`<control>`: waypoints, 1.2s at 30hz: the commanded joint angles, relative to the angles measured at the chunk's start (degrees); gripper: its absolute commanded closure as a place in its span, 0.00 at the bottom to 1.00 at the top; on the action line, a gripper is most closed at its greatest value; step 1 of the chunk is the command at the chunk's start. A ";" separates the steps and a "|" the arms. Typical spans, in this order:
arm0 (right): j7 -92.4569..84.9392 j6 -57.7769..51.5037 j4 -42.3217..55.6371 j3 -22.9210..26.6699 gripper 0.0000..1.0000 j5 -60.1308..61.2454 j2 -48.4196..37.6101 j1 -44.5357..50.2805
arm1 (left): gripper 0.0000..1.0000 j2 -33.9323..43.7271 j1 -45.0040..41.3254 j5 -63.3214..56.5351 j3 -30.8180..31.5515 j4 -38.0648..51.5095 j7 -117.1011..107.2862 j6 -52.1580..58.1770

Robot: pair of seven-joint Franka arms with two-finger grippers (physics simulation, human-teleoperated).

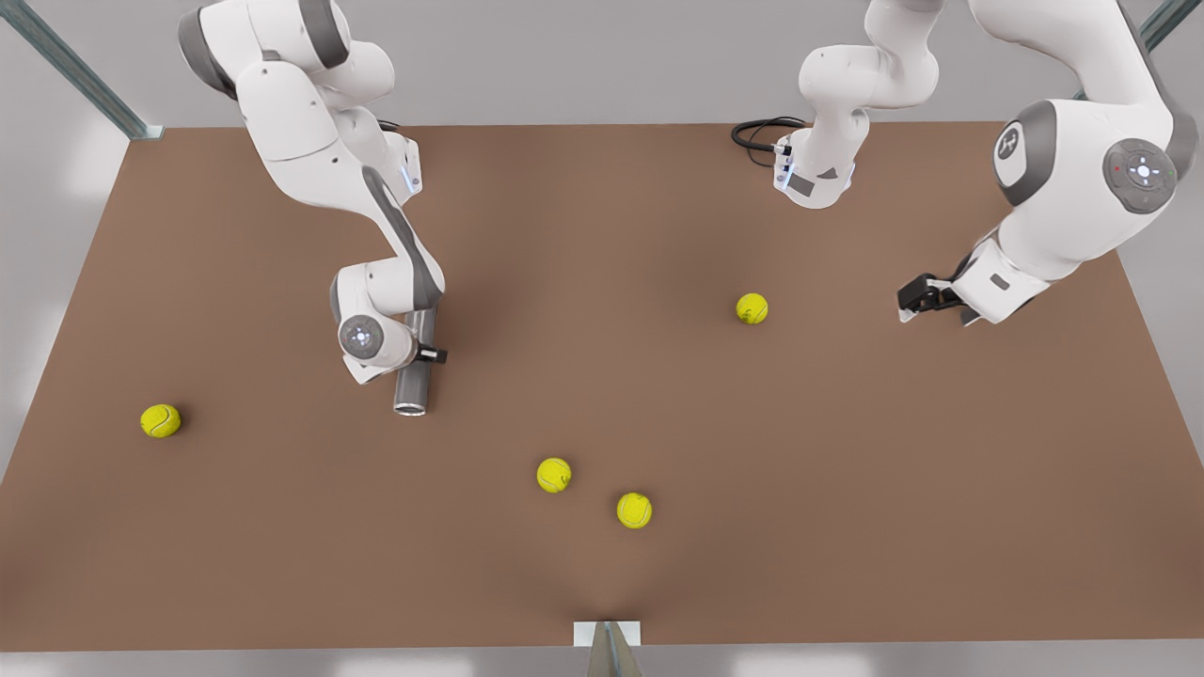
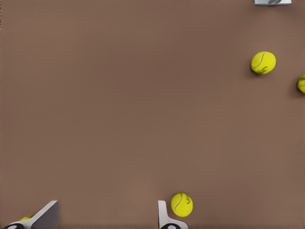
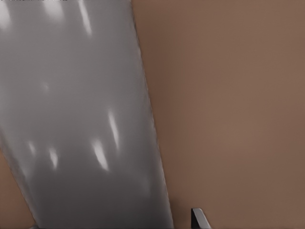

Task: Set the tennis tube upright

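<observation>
The tennis tube lies on its side on the brown table, toward the front view's left, its open, lighter-rimmed end facing the table's near edge and its far end hidden under the arm above it. In the right wrist view the tube appears as a broad grey, glossy surface close under the camera, with one fingertip beside it over bare table; the right gripper therefore sits directly over the tube, but whether its jaws are apart or pressed on the tube cannot be told. The left gripper hangs well apart, at the front view's right, above the table, jaws spread wide (both fingertips stand far from each other in the left wrist view). Five yellow balls rest on the table: one far to the front view's left, two near the front edge, one between the arms, one hidden from the front view by the left gripper.
</observation>
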State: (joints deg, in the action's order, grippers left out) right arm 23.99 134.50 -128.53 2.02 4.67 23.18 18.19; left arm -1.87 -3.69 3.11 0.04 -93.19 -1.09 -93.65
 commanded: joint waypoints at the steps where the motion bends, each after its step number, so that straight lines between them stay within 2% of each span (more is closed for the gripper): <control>1: 5.98 1.38 0.03 0.00 0.00 0.17 0.11 0.00 | 0.00 0.02 1.67 -0.04 0.05 0.03 -0.14 0.05; 2: 5.27 1.38 0.03 0.00 0.00 0.17 0.11 0.00 | 0.00 0.02 1.67 -0.04 0.05 0.03 -0.14 0.05; 3: 5.19 1.38 0.03 0.00 0.18 0.17 0.11 0.00 | 0.00 0.02 1.67 -0.04 0.14 0.03 -0.14 0.14; 4: 5.19 1.38 0.03 0.00 0.31 0.08 0.11 0.00 | 0.00 0.02 1.67 -0.04 0.14 0.03 -0.14 0.14; 5: 5.19 1.38 0.03 0.00 0.34 0.17 0.11 0.00 | 0.00 -0.07 1.67 -0.04 0.14 0.03 -0.14 0.14; 16: 2.91 0.50 1.17 0.00 0.34 0.08 -0.24 0.09 | 0.00 -0.42 1.76 -0.04 0.14 0.03 -0.23 0.14; 22: -8.61 -11.37 12.51 0.00 0.34 -0.01 0.02 3.25 | 0.00 -0.42 1.76 -0.04 0.14 0.03 -0.23 -0.04; 24: -10.11 -11.28 12.86 0.09 0.34 -0.10 0.11 4.04 | 0.00 -0.42 1.76 -0.04 0.14 0.03 -0.23 -0.04; 27: -21.88 -11.37 17.69 0.09 0.34 -0.45 2.56 6.41 | 0.00 -0.68 1.76 -0.13 0.14 0.03 -0.23 -0.13; 31: -34.62 -11.28 25.78 0.62 0.34 -1.41 6.96 14.06 | 0.00 -0.68 1.76 -0.13 0.14 0.03 -0.23 -0.13; 34: -48.42 -10.84 34.83 0.62 0.34 -1.68 11.44 19.25 | 0.00 -0.68 1.76 -0.13 0.14 0.03 -0.23 -0.13; 36: -57.81 -7.34 37.73 0.62 0.34 -6.41 13.73 22.32 | 0.00 -0.77 1.76 -0.13 0.14 0.03 -0.23 -0.13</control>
State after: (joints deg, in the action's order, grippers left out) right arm 2.82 125.29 -92.14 2.63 1.90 36.26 39.50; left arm -2.69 -2.09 3.03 0.16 -93.19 -1.26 -93.79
